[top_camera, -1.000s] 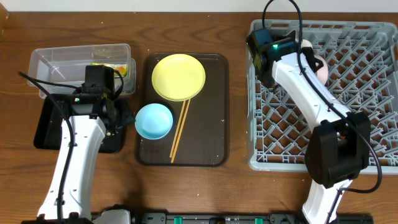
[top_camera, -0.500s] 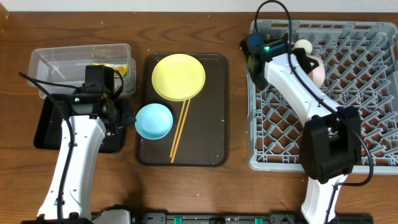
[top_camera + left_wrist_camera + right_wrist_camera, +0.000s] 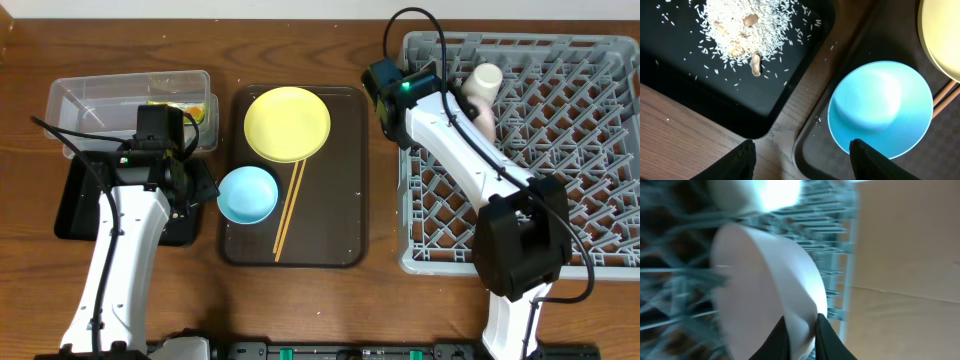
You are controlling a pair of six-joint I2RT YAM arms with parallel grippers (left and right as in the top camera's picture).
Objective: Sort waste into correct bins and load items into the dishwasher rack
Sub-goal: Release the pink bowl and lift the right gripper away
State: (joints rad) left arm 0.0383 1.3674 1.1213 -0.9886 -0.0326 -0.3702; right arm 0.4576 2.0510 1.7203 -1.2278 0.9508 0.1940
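A robotics lab bench: two cabled arms (image 3: 125, 250) at a wooden table (image 3: 300, 50) holding a dishwasher rack (image 3: 590, 150).

No text, label, brand, number or sign can be read in any view. The wrapper (image 3: 184, 108) in the tub (image 3: 62, 97) carries yellow-green print with an orange mark, but it is too small to make out.

A brown wooden table (image 3: 300, 310) with visible grain fills the scene from left to right. Along its far edge runs a pale strip (image 3: 200, 8), wall or floor, hard to tell. The light is even, and shadows on the wood are soft.
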